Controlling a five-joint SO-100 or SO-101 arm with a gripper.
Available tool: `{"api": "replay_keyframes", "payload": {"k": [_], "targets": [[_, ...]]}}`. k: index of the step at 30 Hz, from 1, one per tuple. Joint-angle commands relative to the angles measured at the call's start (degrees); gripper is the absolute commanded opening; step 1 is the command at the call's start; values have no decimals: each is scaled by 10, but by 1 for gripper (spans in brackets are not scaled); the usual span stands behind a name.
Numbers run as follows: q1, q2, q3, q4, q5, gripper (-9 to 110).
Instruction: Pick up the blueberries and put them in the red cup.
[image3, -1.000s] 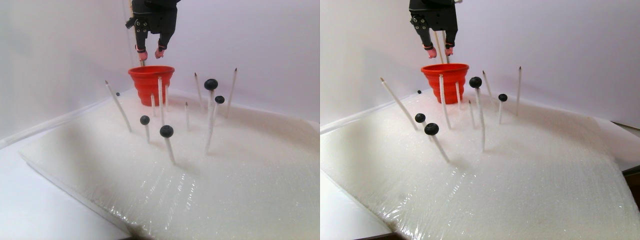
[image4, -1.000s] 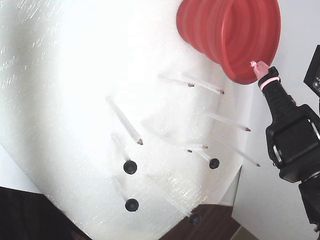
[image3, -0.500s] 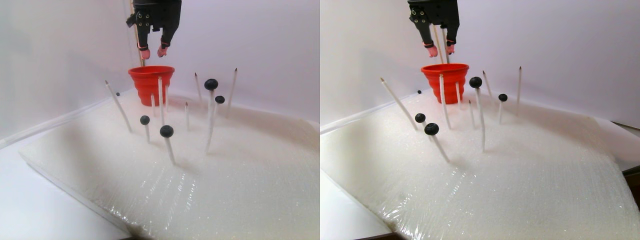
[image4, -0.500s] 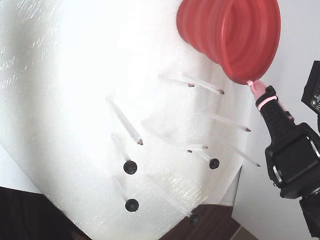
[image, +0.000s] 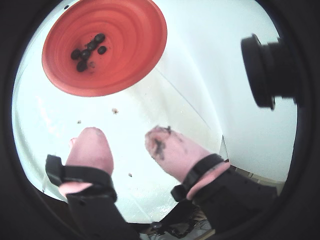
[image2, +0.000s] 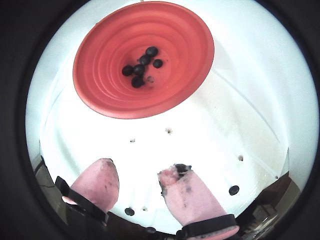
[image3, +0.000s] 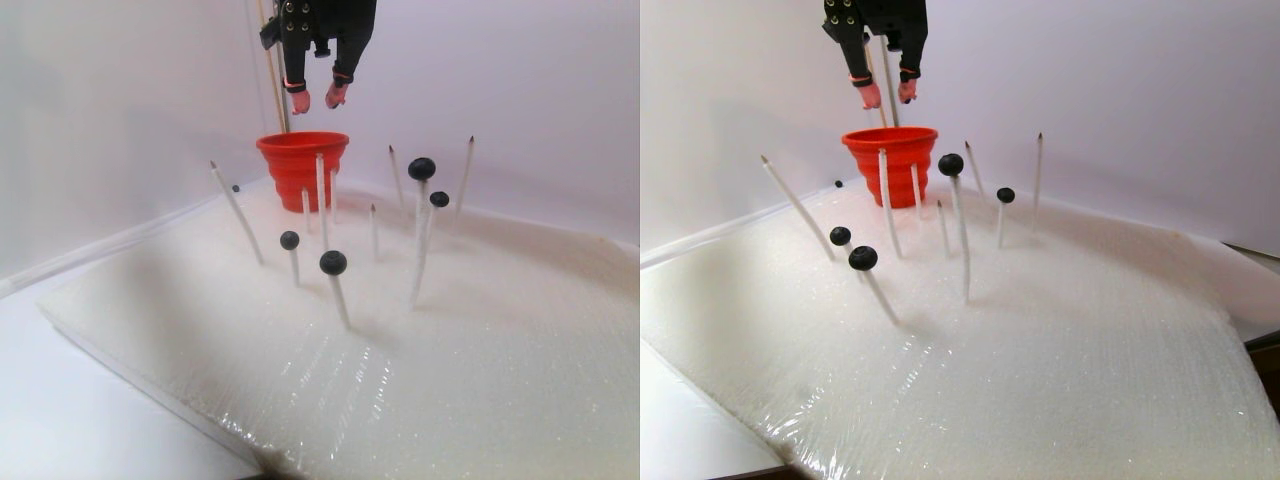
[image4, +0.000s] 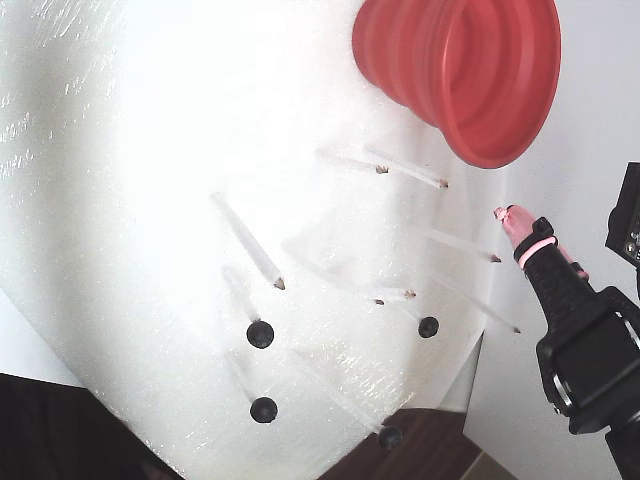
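Here, in a wrist view, we see the red cup (image2: 143, 58) at upper left with several blueberries (image2: 141, 65) resting in its bottom, while the jaws hang apart and empty below it, pink fingertips (image2: 186, 195) stained dark.

Red cup (image2: 165, 95): soft-looking, matt, ribbed. Blueberries (image2: 141, 65): matt blue-black skin. Foam sheet (image3: 480, 330): white, rough, under glossy film. Gripper (image: 127, 145): black plastic, pink rubbery stained fingertips (image: 165, 147).
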Motion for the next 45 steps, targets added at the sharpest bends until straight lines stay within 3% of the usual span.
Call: {"api": "replay_keyframes", "payload": {"k": [1, 45], "targets": [[5, 81, 1, 18, -4, 16], [120, 198, 44, 130, -25, 15]]}}
